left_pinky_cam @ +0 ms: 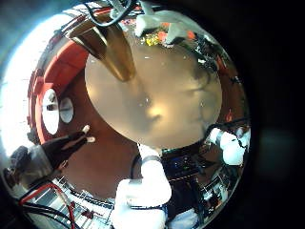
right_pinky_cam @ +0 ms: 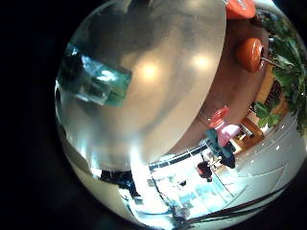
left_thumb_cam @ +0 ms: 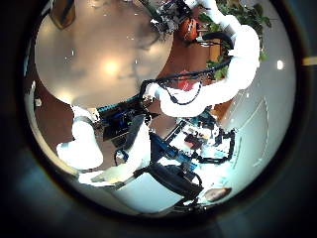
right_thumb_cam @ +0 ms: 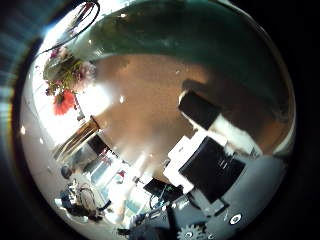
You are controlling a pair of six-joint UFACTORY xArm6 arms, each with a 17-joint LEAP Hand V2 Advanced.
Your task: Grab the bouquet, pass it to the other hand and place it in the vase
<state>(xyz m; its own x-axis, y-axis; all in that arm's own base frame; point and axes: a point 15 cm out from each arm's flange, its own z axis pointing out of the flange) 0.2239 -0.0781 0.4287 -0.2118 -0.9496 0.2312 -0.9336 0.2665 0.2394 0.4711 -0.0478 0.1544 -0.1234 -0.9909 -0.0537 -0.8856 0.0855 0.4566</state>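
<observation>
Status of task: under way, with the right hand at the bouquet to pick it up; all 3 steps (pick-up, hand-over, placing) appeared outstanding. The bouquet (left_pinky_cam: 160, 31) was at the right hand, apart from the vase. Its green wrapping was large in the right thumb side palm view, so it was judged to be close to the right palm. Whether it lay flat on the worktop or was propped could not be determined. The vase stood upright at the far edge of the round worktop. No stems were seen entering its mouth, and its interior was not visible, so its contents could not be confirmed beyond the absence of the bouquet. The left hand (left_pinky_cam: 143, 186) hung over the near part of the worktop, fingers relaxed and grasping nothing; the surface below it was bare. The right hand (right_thumb_cam: 215, 155) also showed its fingers reaching out loosely with the wrapped bouquet between them, right at the palm. Remaining work was judged to be the entire sequence, starting with the right hand, already at the bouquet, lifting it.
</observation>
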